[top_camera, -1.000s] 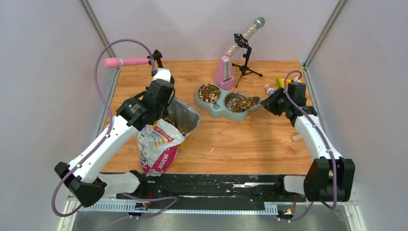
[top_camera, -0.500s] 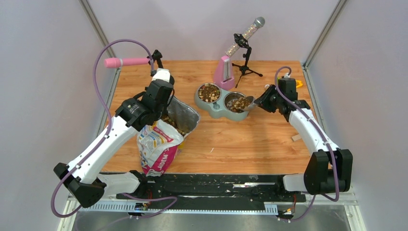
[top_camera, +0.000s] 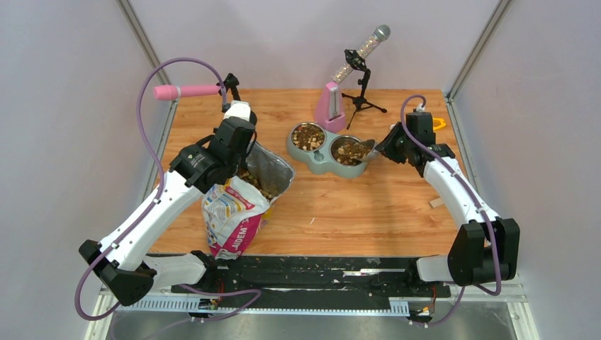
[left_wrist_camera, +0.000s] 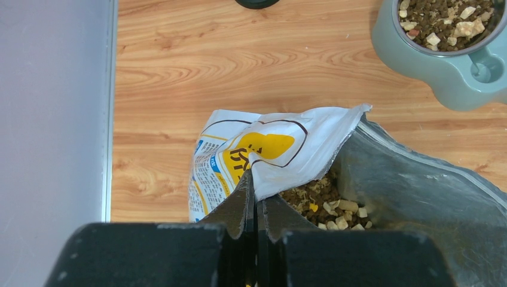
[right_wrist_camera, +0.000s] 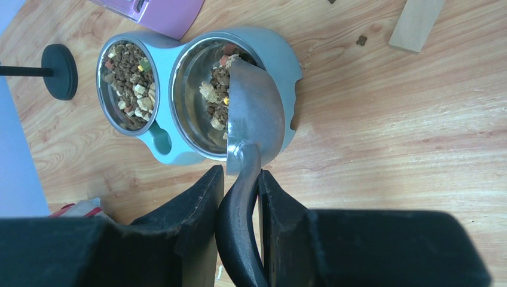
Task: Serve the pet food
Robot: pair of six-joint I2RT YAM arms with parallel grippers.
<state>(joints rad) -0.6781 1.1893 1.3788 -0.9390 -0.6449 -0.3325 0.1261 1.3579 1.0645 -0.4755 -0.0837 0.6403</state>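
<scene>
Right wrist view: right jaws clamp a metal scoop tipped over the double bowl, whose dishes hold pet food. Left of the bowl, left jaws pinch the rim of the bag.

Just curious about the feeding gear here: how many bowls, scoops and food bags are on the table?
steel bowls: 2
metal scoop: 1
food bag: 1
Total: 4
</scene>
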